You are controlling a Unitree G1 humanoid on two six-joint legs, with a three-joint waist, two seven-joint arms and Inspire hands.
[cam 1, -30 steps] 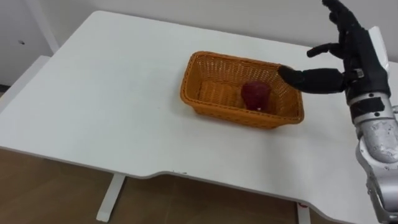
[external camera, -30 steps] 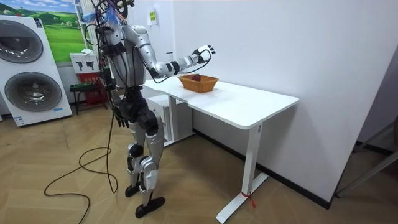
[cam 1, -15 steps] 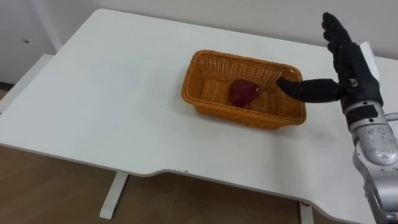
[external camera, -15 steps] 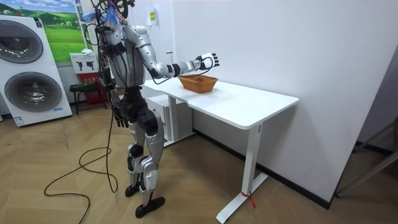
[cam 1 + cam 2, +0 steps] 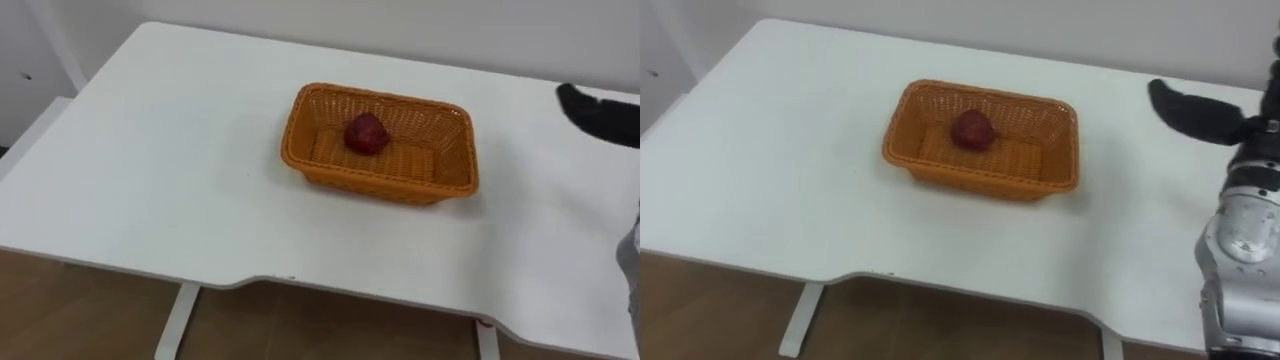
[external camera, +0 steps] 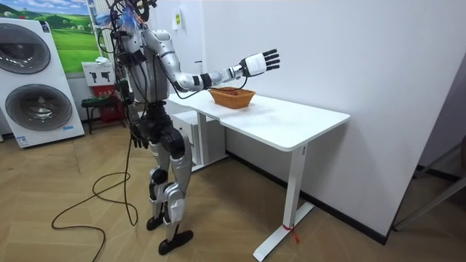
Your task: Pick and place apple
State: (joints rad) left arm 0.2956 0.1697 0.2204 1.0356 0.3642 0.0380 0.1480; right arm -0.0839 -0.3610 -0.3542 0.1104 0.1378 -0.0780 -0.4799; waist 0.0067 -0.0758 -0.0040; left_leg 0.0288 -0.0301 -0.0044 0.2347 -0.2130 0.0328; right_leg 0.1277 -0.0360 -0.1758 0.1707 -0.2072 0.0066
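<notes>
White surface (image 5: 150, 170) bearing a wicker basket (image 5: 370, 184), the apple (image 5: 367, 132) lying inside near its far wall, with the right robot hand (image 6: 261, 63) raised beside it, fingers spread and empty; a low arm sweep could clip the rim and spill the fruit.

Open tabletop (image 5: 150, 170) around the wicker basket (image 5: 370, 186)

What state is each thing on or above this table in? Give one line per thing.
apple: loose, resting inside the basket, not held.
basket: upright on the table, holding the apple.
table: standing, bearing the basket.
right hand: open, fingers straight, raised beside the basket, empty.
</notes>
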